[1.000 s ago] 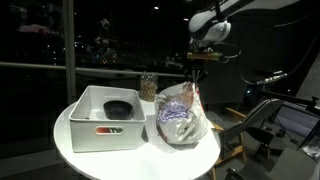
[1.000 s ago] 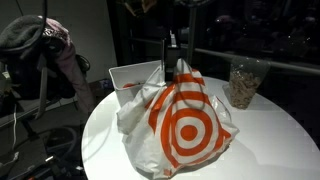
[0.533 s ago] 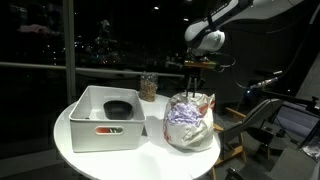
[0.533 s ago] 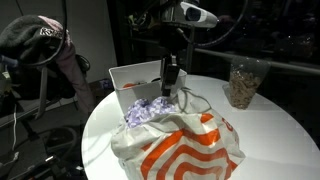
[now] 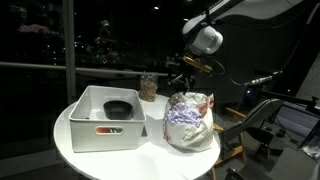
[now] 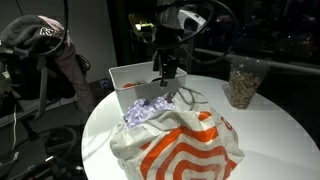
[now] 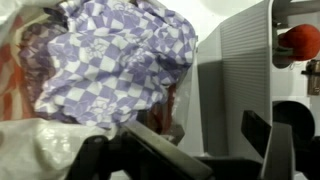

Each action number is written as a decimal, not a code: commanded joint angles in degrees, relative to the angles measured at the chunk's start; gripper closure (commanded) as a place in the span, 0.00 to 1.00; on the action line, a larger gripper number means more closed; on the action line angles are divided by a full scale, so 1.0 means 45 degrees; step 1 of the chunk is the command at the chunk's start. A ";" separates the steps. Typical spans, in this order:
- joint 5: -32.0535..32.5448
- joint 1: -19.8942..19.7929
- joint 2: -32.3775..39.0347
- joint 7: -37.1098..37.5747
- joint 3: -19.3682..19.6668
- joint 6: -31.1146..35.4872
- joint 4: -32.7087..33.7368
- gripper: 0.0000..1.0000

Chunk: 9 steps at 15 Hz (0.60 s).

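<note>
Under the white bin [image 5: 105, 133]: a round white table [image 5: 68, 150]. Just beside the bin, touching it or not impossible to tell: a plastic shopping bag [image 5: 192, 128], slumped, mouth gaping upward.

Judged done so far: bag standing free beside the bin, with a purple-and-white checked cloth [image 5: 181, 114] bunched in its mouth on the bin-facing side. Judged left: cloth only half sunk, heaped at the rim rather than down inside, and the bag's mouth wide and slack.

Above the bag's bin-side edge, higher than the bin's rim: the gripper [image 5: 188, 68]. Fingers spread apart, pinching nothing, clear of bag and cloth alike. Behind the bin, near its far corner: a clear jar [image 5: 148, 87] of brownish pieces. Inside the bin: a small black bowl [image 5: 118, 108].

Shown in an exterior view: the bin's inside [image 5: 112, 100] with the bowl. Hidden there: the bag's print.

Shown in an exterior view from the bag's side: a broad red target print across the bag [image 6: 190, 150], the cloth [image 6: 145, 110] spilling toward the bin [image 6: 130, 75], and the gripper [image 6: 166, 80] in front of the bin's wall. Mostly hidden there: the bin's contents.

Shown in the wrist view alone: the cloth [image 7: 120, 60] close up, small flowers among its checks. Also the dark fingers [image 7: 150, 155] wide apart at the lower edge, the bin's outer wall [image 7: 235, 85], and beyond that wall an orange-red round thing [image 7: 300, 40], too cropped to name. Missing there: the jar.
</note>
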<state>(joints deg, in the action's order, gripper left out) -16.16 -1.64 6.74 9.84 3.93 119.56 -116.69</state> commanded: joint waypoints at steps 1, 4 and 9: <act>-0.1382 0.0014 0.0832 -0.1753 -0.0616 0.0907 0.0214 0.00; -0.1670 0.0064 0.1488 -0.2245 -0.0993 0.1263 0.0347 0.00; -0.1085 0.0061 0.2197 -0.1884 -0.1012 0.1396 0.0319 0.00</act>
<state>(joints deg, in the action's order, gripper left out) -21.81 -1.17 14.97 1.46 -0.56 124.83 -116.36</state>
